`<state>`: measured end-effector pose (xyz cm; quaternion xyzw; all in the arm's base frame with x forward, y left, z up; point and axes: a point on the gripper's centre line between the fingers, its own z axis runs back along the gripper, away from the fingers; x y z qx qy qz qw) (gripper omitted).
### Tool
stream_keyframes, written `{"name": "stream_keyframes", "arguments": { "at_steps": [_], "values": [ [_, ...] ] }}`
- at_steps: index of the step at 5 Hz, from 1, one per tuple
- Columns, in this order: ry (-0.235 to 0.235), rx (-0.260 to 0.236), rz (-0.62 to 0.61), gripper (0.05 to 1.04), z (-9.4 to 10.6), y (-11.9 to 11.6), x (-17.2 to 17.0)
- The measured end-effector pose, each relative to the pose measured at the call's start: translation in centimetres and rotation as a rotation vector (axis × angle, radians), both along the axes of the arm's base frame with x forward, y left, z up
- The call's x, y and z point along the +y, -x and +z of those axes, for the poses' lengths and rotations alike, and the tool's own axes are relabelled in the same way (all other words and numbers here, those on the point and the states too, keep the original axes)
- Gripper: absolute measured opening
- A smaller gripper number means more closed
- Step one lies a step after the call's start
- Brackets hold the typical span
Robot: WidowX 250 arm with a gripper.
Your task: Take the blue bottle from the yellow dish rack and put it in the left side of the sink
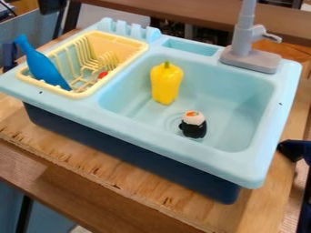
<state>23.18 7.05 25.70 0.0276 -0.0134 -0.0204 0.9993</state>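
Toy sink (161,143) on a wooden surface (121,175). In the basin (240,107) you see two things. The yellow pepper (167,83) stands nearly upright against the far left part, its green stem uppermost. The sushi piece (193,125), white above a black band with an orange spot on top, sits nearer and to the right of the pepper, apart from it, beside the round drain (173,122). You cannot tell whether the jaws are released or clenched, nor how they lie relative to these things. To the left, the pale yellow rack (76,95) holds a blue bottle-shaped toy (42,66), tilted with its narrow neck up and to the left, and a small red item (102,74) further right. At the far right you find the grey faucet (250,59).
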Motion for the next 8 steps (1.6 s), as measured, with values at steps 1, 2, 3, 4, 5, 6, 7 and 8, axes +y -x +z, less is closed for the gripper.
{"name": "stream_keyframes", "arguments": {
  "at_steps": [1, 2, 3, 4, 5, 6, 7, 8],
  "values": [
    [0.005, 0.024, -0.003, 1.000, -0.6, -0.3, 0.1],
    [-0.032, 0.030, 0.038, 1.000, -1.0, -1.0, 3.2],
    [-0.042, 0.011, 0.043, 1.000, -0.3, -1.8, 5.3],
    [-0.030, 0.033, 0.054, 1.000, -0.6, -1.4, 6.7],
    [0.006, 0.035, 0.033, 1.000, -1.6, -1.8, 7.1],
    [0.050, 0.070, 0.034, 1.000, -3.2, -1.9, 8.3],
    [0.071, 0.087, 0.068, 1.000, -4.3, -1.9, 9.8],
    [0.084, 0.078, 0.087, 1.000, -4.8, -2.4, 10.9]
  ]
}}
